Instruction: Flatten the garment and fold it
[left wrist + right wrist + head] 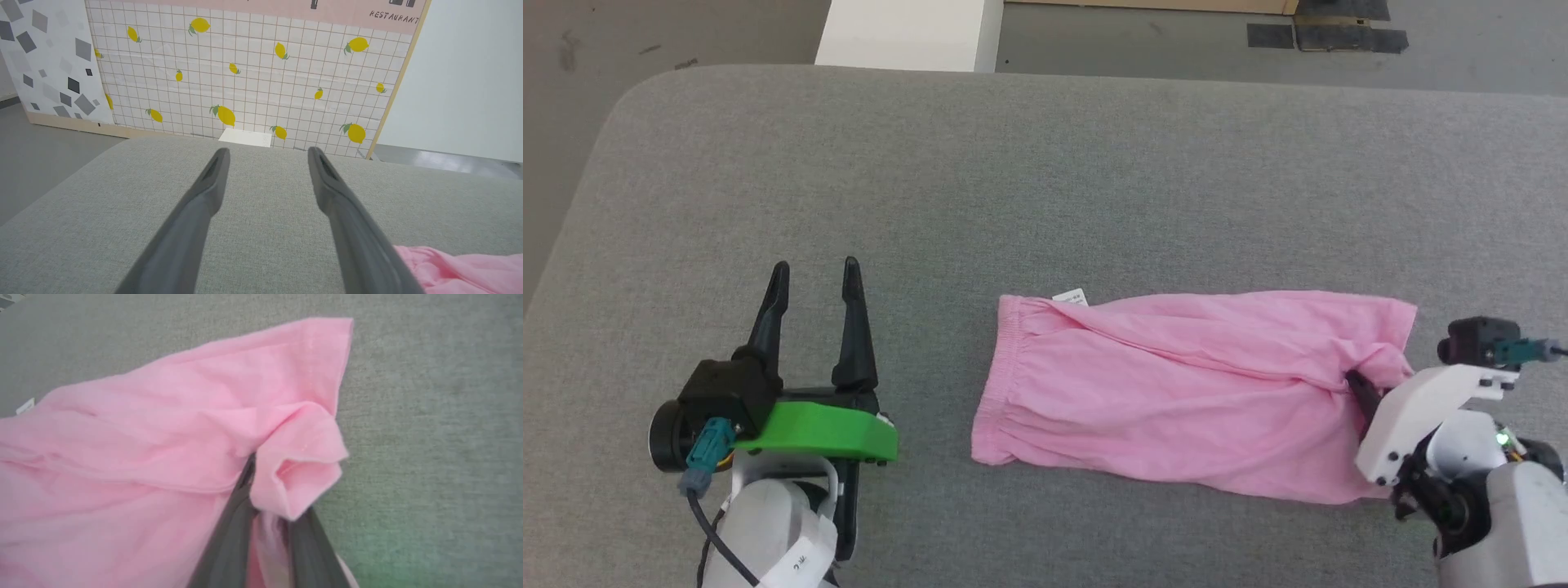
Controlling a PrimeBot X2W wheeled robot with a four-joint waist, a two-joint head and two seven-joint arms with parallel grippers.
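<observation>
While the pink shorts (pixel 1176 384) lie crumpled on the near right part of the grey padded surface (pixel 1045 180), waistband (pixel 1005 367) leftward, the right gripper (pixel 1364 396) pinches a bunched fold at their right hem. The left gripper (pixel 815 265) sits left of the waistband, fingers parted, empty.

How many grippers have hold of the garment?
1. The right gripper is shut on a bunched hem at the right end of the garment. The left gripper is open over the grey surface, left of the waistband, apart from it.
</observation>
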